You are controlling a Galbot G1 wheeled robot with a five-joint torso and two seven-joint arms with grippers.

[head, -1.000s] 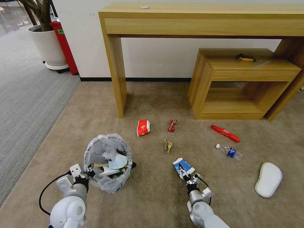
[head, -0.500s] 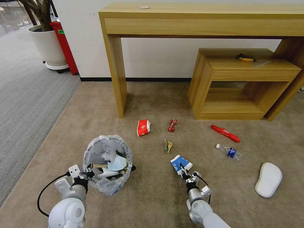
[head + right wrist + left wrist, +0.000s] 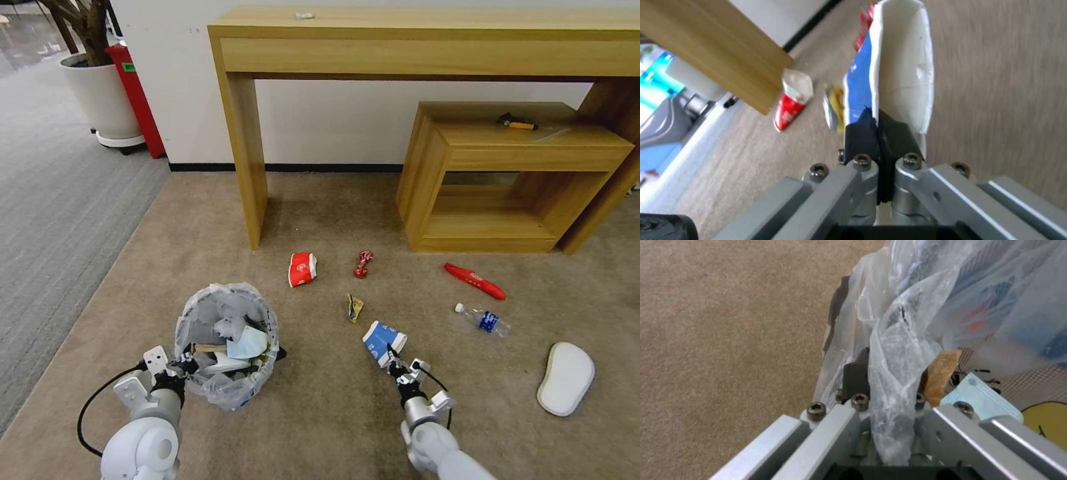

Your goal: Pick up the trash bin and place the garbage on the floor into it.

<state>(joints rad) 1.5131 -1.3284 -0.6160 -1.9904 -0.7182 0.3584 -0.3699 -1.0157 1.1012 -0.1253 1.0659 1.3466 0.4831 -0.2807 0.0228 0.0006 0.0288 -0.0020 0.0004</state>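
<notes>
One trash bin (image 3: 227, 343), round and black, lined with a crinkly clear bag folded over its rim, was recorded on the beige floor (image 3: 320, 427); white paper, a pale-blue mask (image 3: 248, 344) and a stick were counted inside it. The left tool (image 3: 183, 365) was clamped on the near rim of the bin, with bag plastic pinched between its fingers (image 3: 857, 380) in the left wrist view.

One blue-white carton (image 3: 383, 341) was held by the right tool (image 3: 393, 361), whose fingers were closed on the carton's near edge; the carton was flattened, blue outside and white inside, to the right of the bin and apart from it.

Loose garbage on the floor was counted as six pieces: one red paper cup (image 3: 302, 269), one small twisted red wrapper (image 3: 363, 263), one long red wrapper (image 3: 475, 281), one small yellowish scrap (image 3: 355, 307), one clear bottle (image 3: 481, 319) with a blue label, one white slipper (image 3: 565, 377). All lay beyond or to the right of the right tool, none touching it.
</notes>
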